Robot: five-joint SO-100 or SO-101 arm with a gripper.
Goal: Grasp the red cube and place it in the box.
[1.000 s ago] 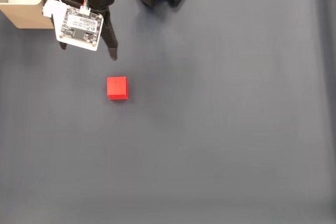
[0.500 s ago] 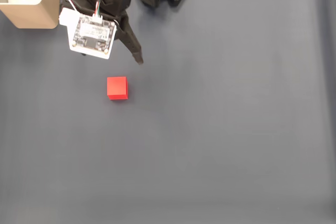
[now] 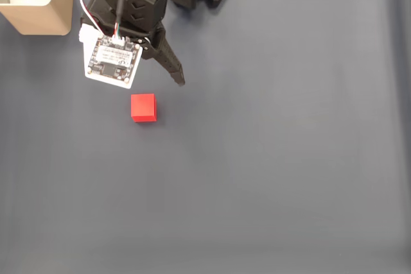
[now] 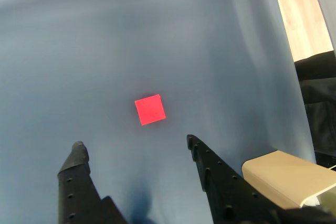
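Dark grey mat [image 3: 289, 158] covers the table, where the red cube [image 3: 143, 107] sits untouched, well apart from the box [image 3: 38, 14] at the fixed view's top-left corner; grasp and placing both remain. Above, the gripper [image 4: 134, 148] hangs with jaws spread wide, empty, the cube just beyond its fingertips [image 4: 77, 150] in the wrist view

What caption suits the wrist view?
Open tool poised above the red cube on a dark mat.
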